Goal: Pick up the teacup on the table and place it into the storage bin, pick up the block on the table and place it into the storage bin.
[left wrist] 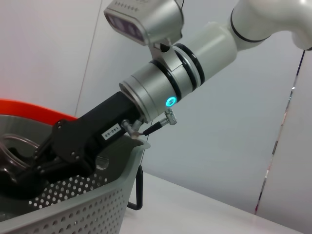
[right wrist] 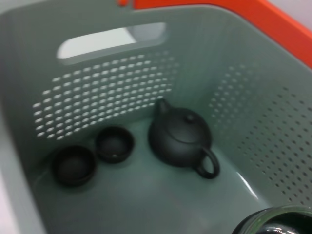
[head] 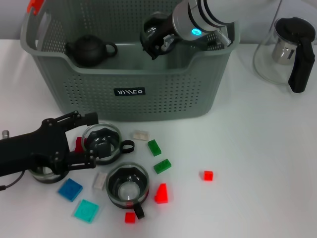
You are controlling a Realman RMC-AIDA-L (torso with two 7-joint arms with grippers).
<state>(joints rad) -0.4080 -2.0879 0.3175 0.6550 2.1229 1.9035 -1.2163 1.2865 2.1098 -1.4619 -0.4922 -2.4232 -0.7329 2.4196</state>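
The storage bin (head: 129,91) stands at the back of the table. My right gripper (head: 154,38) reaches down into it, shut on a glass teacup (right wrist: 273,222) whose rim shows in the right wrist view. That same gripper (left wrist: 29,165) also appears over the bin wall in the left wrist view. My left gripper (head: 95,140) is held well above the table at the front left, open, its fingers above a second glass teacup (head: 102,144). A third teacup (head: 128,184) stands nearer the front. Loose blocks lie around: green block (head: 154,147), red block (head: 208,175), blue block (head: 70,189).
Inside the bin sit a black teapot (right wrist: 183,139) and two small black cups (right wrist: 114,144). A glass pitcher (head: 287,49) with a black handle stands at the back right. More blocks lie at the front: teal (head: 86,210), red (head: 161,193), clear (head: 141,134).
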